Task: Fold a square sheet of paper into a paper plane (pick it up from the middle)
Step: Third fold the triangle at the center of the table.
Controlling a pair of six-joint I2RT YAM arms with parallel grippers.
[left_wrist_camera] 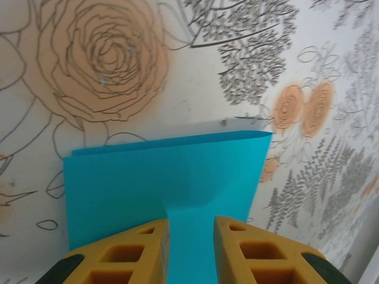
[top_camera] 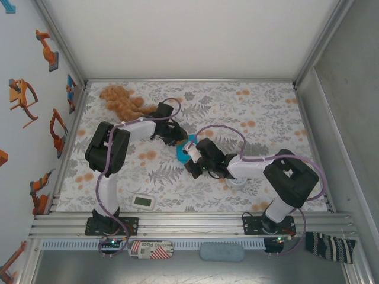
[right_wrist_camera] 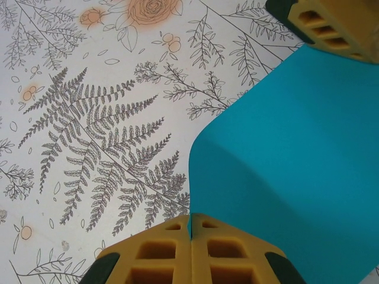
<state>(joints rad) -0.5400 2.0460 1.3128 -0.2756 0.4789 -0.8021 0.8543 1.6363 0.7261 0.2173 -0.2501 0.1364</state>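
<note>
- Paper (left_wrist_camera: 172, 183): turquoise, doubled over, with a rounded fold along one edge. It sat at the middle of the table, between the two grippers. It was bowed rather than flat, and its far edge cast a thin shadow on the cloth.
- Left gripper (left_wrist_camera: 191, 251): reached in from the far side of the paper. Its yellow fingers (left_wrist_camera: 127, 254) stood partly apart. A strip of the paper ran up the gap between them and met both inner faces. I could not tell whether they squeezed it.
- Right gripper (right_wrist_camera: 190, 245): came in from the near side. Its fingers (right_wrist_camera: 157, 257) were clenched together, with a thin sliver of the paper's edge pinched in the seam. From there the sheet swept away in a curve, up off the cloth.
- In the right wrist view, one finger of the left gripper sat on the paper's far corner.
- Cloth (top_camera: 260, 112): white, printed with grey ferns and orange roses, covering the table.
- Bear (top_camera: 121, 100): brown, at the far left corner, well apart from the paper.
- Gadget (top_camera: 143, 202): white, rectangular, at the near edge by the left arm's base, well apart from the paper.
</note>
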